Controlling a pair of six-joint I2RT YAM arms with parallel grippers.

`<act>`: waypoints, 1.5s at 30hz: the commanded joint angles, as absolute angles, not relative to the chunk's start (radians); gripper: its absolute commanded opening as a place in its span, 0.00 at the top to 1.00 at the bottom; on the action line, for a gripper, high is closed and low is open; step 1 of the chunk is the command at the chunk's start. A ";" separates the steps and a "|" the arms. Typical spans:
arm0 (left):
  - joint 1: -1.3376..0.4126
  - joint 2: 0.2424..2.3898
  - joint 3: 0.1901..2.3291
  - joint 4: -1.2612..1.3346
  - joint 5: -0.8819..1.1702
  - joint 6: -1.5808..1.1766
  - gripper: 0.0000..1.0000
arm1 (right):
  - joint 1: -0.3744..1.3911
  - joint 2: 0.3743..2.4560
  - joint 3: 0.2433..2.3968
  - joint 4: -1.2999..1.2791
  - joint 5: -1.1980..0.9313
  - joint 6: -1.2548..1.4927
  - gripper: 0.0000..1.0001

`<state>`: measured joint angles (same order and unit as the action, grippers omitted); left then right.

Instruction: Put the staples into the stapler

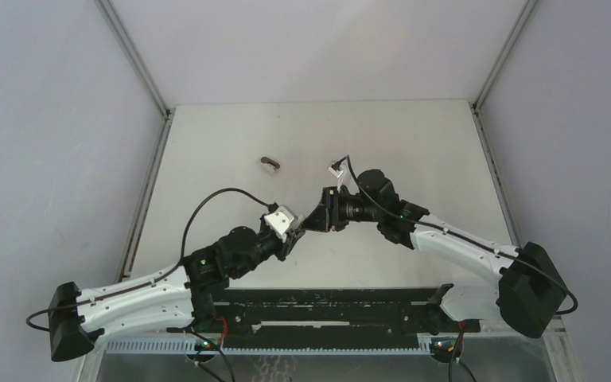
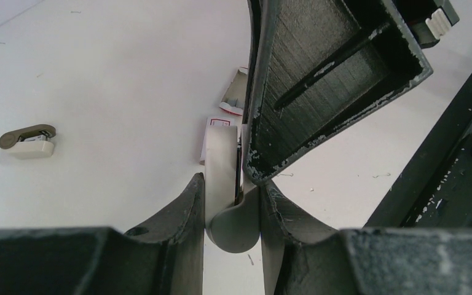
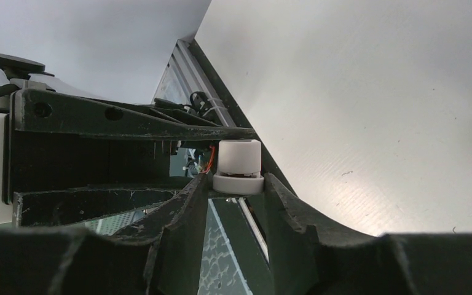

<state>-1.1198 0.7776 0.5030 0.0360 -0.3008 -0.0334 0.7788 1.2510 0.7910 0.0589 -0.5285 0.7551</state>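
The staples [image 1: 336,169] are lying on the white table [image 1: 414,143], just beyond the spot where the two arms are meeting and close to the right arm's wrist, with neither claw touching them. From the left wrist camera the little box is showing its red-and-white label, and a grey part is sticking out behind it; I cannot tell how far the tray is pulled out.

Nearer to me, the stapler [image 2: 221,166], a small white and grey thing, is being held up off the table. The left gripper [image 2: 232,190] is clenching it, with a finger pressing on each side. The right gripper [image 3: 235,181] is coming in from the other side, and its fingertips are open around the stapler's white end, not yet pinching it.

Off to the left, well apart from all this, a small brown-and-white item [image 2: 27,140] is sitting on the table by itself.
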 commanded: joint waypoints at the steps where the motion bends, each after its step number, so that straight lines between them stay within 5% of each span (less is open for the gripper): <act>1: -1.124 0.768 0.538 0.098 -0.323 -0.018 1.00 | 0.801 1.256 0.832 0.088 -0.555 0.764 0.62; 4: -1.124 0.768 0.539 0.098 -0.321 -0.020 1.00 | 0.802 1.256 0.831 0.089 -0.551 0.768 0.64; 9: -1.124 0.770 0.542 0.092 -0.324 -0.026 0.99 | 0.802 1.246 0.830 0.089 -0.531 0.763 0.87; 11: -1.123 0.762 0.548 0.086 -0.321 -0.041 0.72 | 0.802 1.230 0.826 0.095 -0.520 0.739 0.98; 14: -1.124 0.717 0.544 0.083 -0.336 -0.080 0.24 | 0.802 1.179 0.818 0.079 -0.465 0.615 1.00; 20: -1.121 0.542 0.540 0.045 -0.430 -0.207 0.05 | 0.804 1.041 0.686 0.135 -0.287 0.333 1.00; 28: -1.041 0.725 0.823 -0.254 -0.319 -0.544 0.15 | 0.853 0.931 0.497 0.329 -0.165 0.090 1.00; 35: -0.993 0.885 0.857 -0.234 -0.188 -0.619 0.16 | 0.980 0.935 0.476 0.367 -0.021 -0.030 1.00; 45: -0.949 1.016 0.848 -0.219 -0.087 -0.651 0.32 | 1.042 0.970 0.476 0.399 0.031 -0.038 1.00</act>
